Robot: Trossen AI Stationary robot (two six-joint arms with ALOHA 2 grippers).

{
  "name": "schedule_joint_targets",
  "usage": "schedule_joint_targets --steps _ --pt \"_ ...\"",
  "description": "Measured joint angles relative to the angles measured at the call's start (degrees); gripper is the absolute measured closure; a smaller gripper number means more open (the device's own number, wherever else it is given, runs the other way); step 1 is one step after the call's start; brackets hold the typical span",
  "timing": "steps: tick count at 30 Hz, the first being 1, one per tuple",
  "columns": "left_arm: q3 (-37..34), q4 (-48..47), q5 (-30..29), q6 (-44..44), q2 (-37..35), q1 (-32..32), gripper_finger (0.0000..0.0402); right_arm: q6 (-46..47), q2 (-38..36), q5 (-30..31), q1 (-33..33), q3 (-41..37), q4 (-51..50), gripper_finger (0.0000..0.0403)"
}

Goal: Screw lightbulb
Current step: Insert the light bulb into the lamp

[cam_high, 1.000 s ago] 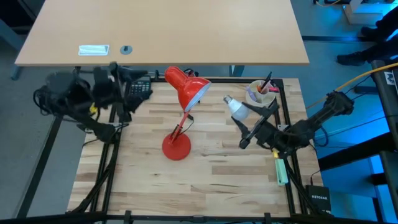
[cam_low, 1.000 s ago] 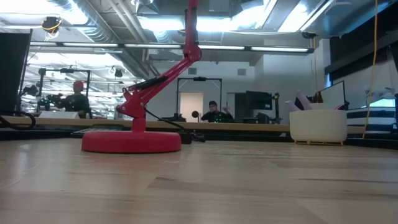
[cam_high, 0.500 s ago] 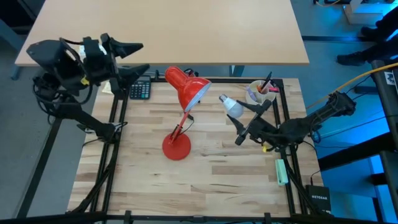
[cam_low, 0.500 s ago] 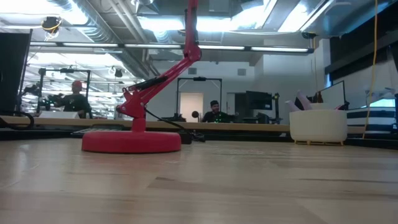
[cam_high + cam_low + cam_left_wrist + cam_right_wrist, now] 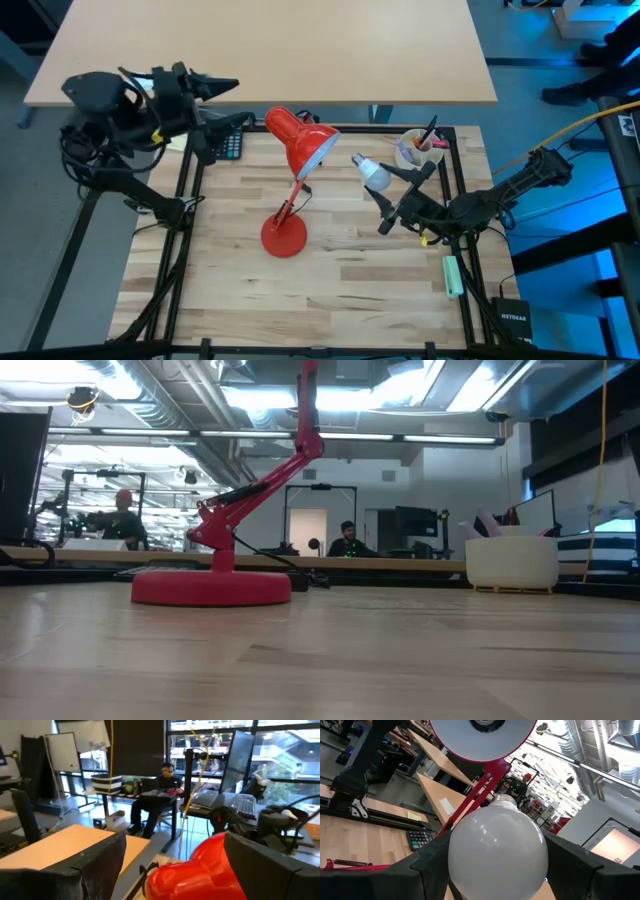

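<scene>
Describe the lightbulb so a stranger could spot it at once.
Find the red desk lamp on the wooden table. Just right of its shade, the right gripper holds the lightbulb: small, white, round, with a silvery screw base aimed at the shade.

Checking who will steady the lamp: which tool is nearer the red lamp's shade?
Right. The right tool, shut on the lightbulb, is beside the red lamp's shade; the left tool hangs open, farther off by the calculator.
</scene>
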Motion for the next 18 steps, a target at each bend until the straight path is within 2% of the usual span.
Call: schedule_joint_targets --steps 6,13,18 --pt "0.0 0.0 0.0 -0.8 0.1 0.0 0.0061 0.0 0.0 0.0 0.0 0.0 0.0 0.0136" --pt "0.0 0.1 0.0 4.0 -0.1 -1.2 0.0006 0.0 0.0 0.0 0.0 0.0 0.0 0.0136" --pt "0.0 0.9 0.3 8.2 -0.2 -1.4 0.0012 0.0 0.0 0.1 0.0 0.0 -0.5 0.0136"
